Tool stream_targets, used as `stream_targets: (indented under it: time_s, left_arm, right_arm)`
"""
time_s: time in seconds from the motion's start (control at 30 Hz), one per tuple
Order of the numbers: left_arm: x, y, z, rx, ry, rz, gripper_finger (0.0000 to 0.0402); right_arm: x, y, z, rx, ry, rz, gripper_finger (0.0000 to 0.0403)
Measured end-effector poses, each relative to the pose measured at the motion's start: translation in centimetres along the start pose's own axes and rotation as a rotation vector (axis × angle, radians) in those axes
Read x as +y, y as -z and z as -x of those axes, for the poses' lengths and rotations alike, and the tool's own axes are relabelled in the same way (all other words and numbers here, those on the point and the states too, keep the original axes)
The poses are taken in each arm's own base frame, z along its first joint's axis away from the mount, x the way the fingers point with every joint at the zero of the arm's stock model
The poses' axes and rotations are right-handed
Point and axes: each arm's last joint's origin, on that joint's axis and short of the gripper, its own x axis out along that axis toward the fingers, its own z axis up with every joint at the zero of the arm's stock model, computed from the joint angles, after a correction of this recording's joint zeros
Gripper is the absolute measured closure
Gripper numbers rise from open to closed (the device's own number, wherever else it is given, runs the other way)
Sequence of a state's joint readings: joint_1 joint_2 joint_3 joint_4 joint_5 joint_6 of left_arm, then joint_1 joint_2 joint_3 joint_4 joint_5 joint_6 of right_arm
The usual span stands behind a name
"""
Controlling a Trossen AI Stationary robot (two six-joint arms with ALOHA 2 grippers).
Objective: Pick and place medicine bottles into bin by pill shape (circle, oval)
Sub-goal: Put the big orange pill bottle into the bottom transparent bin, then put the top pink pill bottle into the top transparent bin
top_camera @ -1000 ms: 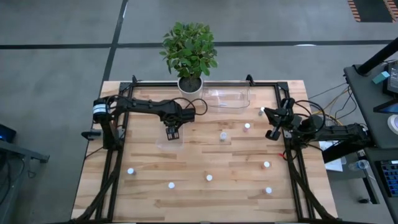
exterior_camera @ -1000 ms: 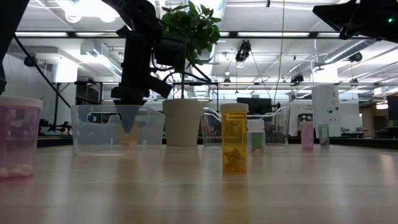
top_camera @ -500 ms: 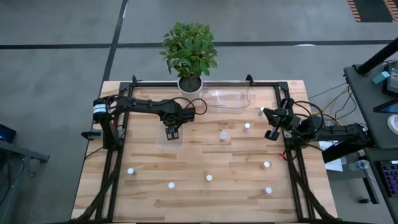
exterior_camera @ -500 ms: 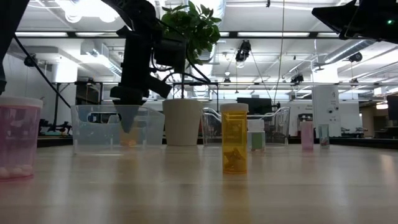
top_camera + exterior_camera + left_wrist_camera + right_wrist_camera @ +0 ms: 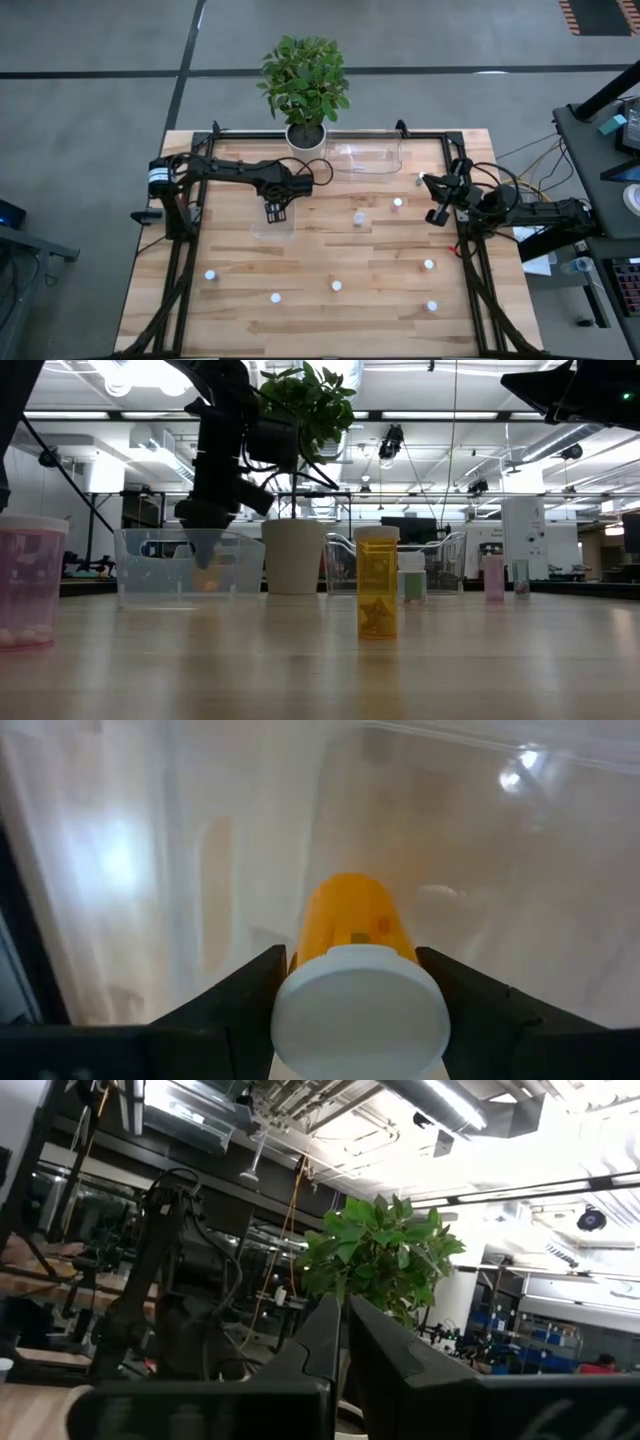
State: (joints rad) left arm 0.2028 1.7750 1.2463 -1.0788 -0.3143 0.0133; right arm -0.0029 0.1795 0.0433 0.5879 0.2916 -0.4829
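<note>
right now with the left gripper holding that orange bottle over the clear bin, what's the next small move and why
Probably lower slightly, then open the fingers. The left gripper grips the white-capped orange medicine bottle directly above the clear plastic bin, its tip within the bin's walls in the low view. The right gripper waits at the table's right edge.

A leafy green plant (image 5: 303, 78) sits in its white pot (image 5: 305, 136) at the table's far edge, centre stage on the pale wooden tabletop (image 5: 380, 270). At table height that white pot (image 5: 293, 556) stands upright, and beyond it runs a bright workshop hall with ceiling ducts (image 5: 160, 445) overhead.
</note>
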Motion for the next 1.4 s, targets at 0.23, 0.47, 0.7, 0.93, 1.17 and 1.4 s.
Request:
stream_targets:
  time_s: [0.23,0.47,0.7,0.93,1.17,1.4]
  left_arm:
    - [0.1,0.1,0.3,-0.008,0.012,-0.06,0.0198]
    - [0.0,0.1,0.3,-0.018,0.047,-0.07,0.0198]
    - [-0.1,0.2,0.3,-0.003,0.081,-0.048,0.0159]
    - [0.1,0.1,0.8,-0.01,0.07,-0.075,0.0072]
    - [1.1,1.2,4.8,-0.162,0.008,-0.034,0.0052]
    - [1.3,4.1,10.2,-0.476,0.019,0.092,0.0052]
  right_arm:
    - [0.0,0.0,0.0,0.001,0.0,0.001,0.0385]
    - [0.0,0.0,0.0,0.002,-0.001,0.008,0.0385]
    - [0.0,0.0,0.0,0.005,-0.002,0.009,0.0385]
    - [0.0,0.0,0.0,0.005,-0.002,0.006,0.0385]
    - [-0.1,-0.4,-0.2,-0.002,-0.01,-0.026,0.0385]
    - [-0.3,-2.6,-1.1,-0.02,-0.205,-0.159,0.0385]
